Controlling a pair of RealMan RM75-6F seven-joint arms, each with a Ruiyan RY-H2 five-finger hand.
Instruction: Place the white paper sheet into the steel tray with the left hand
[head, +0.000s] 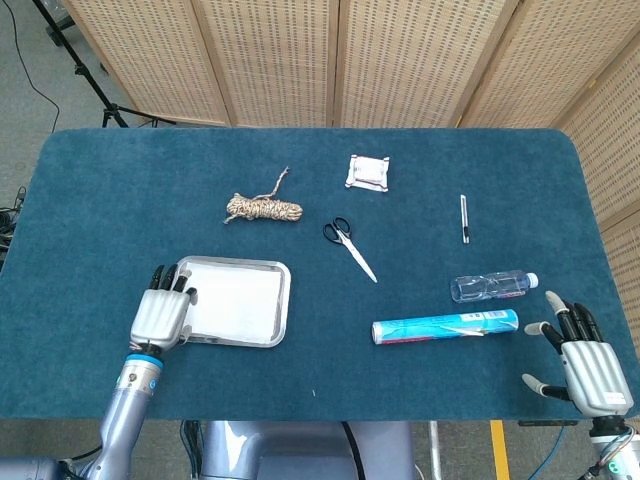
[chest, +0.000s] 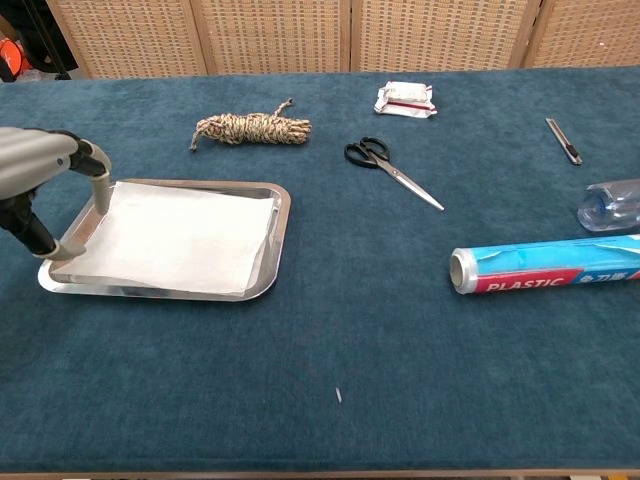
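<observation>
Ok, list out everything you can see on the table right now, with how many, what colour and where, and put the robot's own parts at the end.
steel tray: one, silver, front left of the table
white paper sheet: one, white, lying flat in the tray
rope bundle: one, tan and brown, behind the tray
scissors: one pair, black handles, centre
white packet: one, white with red, far centre
utility knife: one, dark and silver, far right
water bottle: one, clear, lying on its side at the right
plastic wrap roll: one, blue wrapper, front right
table: one, blue cloth
left robot hand: fingers spread, at the tray's left edge
right robot hand: fingers spread, front right corner
</observation>
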